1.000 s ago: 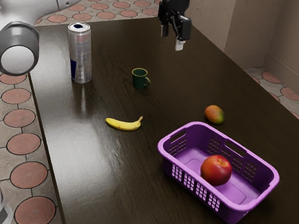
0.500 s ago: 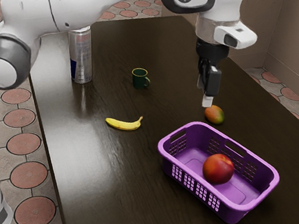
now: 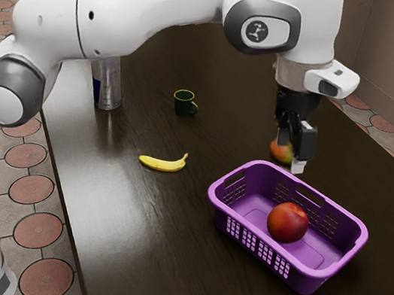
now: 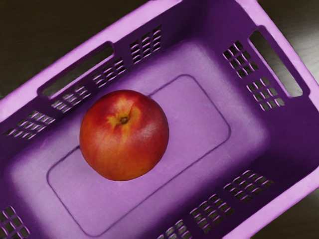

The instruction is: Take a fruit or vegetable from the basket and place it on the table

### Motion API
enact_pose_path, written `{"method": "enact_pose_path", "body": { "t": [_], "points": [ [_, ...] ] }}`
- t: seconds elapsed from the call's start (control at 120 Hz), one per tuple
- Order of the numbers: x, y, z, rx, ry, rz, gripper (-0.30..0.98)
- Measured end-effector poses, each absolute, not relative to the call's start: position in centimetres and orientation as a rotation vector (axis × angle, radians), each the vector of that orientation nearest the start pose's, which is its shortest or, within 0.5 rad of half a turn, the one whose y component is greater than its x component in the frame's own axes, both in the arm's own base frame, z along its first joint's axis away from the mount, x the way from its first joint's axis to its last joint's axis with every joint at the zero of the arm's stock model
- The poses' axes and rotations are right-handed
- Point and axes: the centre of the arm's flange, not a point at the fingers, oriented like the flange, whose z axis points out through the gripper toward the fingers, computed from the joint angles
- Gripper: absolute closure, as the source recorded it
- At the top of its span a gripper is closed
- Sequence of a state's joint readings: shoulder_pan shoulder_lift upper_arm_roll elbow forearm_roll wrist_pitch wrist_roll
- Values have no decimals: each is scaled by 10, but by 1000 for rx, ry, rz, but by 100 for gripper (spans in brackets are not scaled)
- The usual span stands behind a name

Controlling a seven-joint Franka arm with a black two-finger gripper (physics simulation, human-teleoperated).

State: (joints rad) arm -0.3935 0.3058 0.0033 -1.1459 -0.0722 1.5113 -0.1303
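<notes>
The arm (image 3: 150, 12) has come lower and further toward the exterior view's right in the last half second, and that matters: I now have my hand by the basket instead of up over the far part of the table (image 3: 146, 267). The purple plastic basket (image 3: 254, 248) sits where it did. My gripper (image 3: 291, 155) hangs above the basket's far edge, jaws apart, nothing between them. The silver-and-blue drinks can (image 3: 109, 90) stands untouched, partly behind the arm.

The red-orange nectarine (image 4: 124, 134) is my target: it rests on the basket floor, stem hollow up, near one long wall. It has shifted slightly since the first frame, but not in the last half second, so I judge it steady enough to approach. I still need to centre over it and descend; a crooked drop could catch the rim or roll the round fruit against the wall.

The banana (image 3: 163, 162), the mango (image 3: 280, 153) and the green mug (image 3: 185, 103) haven't moved; both those fruits lie outside the basket, so neither is my pick.
</notes>
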Motion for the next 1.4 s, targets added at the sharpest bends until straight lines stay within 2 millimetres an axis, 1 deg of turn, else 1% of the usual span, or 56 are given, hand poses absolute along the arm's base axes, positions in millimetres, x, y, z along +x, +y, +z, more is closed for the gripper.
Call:
{"method": "enact_pose_path", "body": {
  "t": [0.042,0.125,0.175,0.292,0.367,0.483,0.6,0.675,0.775,0.925,1.033,1.15,1.233,1.4],
  "points": [
    [591,-249,632,-3207,345,-68,0],
    [601,-238,620,-3216,168,-60,0],
    [604,-236,614,-3223,79,-51,0],
    [603,-236,596,-3226,-91,2,0],
    [599,-237,585,-3222,-181,29,0],
    [597,-244,565,-3222,-295,55,0],
    [598,-250,550,-3231,-400,71,0],
    [597,-255,545,-3234,-449,75,0],
    [600,-254,544,-3231,-522,63,0],
    [615,-250,546,-3211,-604,3,0],
    [627,-241,532,-3177,-662,6,0],
    [628,-248,517,-3151,-645,16,0],
    [627,-253,514,-3146,-627,15,0],
    [626,-251,512,-3144,-593,19,0]
  ]
}}
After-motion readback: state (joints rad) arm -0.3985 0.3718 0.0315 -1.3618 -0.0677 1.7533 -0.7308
